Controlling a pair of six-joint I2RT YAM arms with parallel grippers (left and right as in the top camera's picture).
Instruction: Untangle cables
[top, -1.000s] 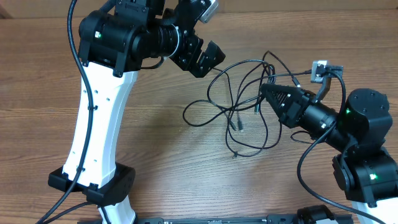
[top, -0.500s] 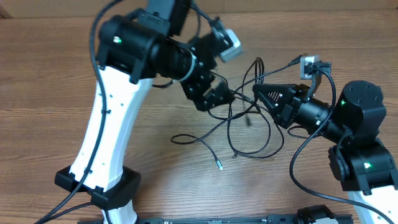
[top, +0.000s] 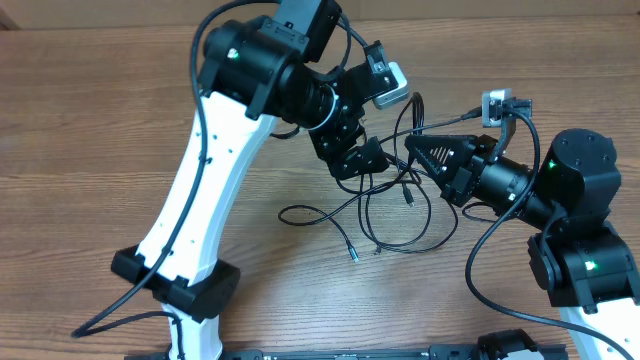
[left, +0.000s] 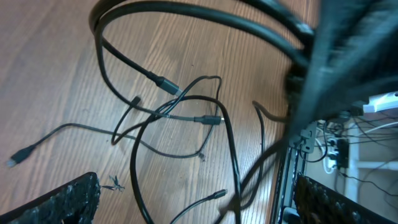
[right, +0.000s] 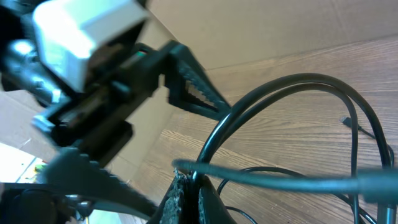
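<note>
The cables (top: 408, 197) lie as a tangle of thin black strands on the wooden table between the two arms, with one loose plug end (top: 351, 254) toward the front. My left gripper (top: 355, 160) is open and hovers over the tangle's left side. In the left wrist view its wide-apart fingers (left: 196, 202) frame the crossing strands (left: 208, 119) on the wood below. My right gripper (top: 420, 150) is shut on a raised cable strand. In the right wrist view the fingers (right: 191, 198) pinch that strand (right: 280, 82), which arcs upward.
The left arm's white column and base (top: 180, 290) stand at the front left, and the right arm's body (top: 585, 260) stands at the front right. The left arm's toothed finger (right: 193, 81) is close in front of the right gripper. The table edge (left: 292, 155) shows in the left wrist view.
The left arm swung right and down toward the tangle and now hangs just left of the right gripper. The right gripper moved its strand slightly left, then held. Loose strands shifted leftward.
</note>
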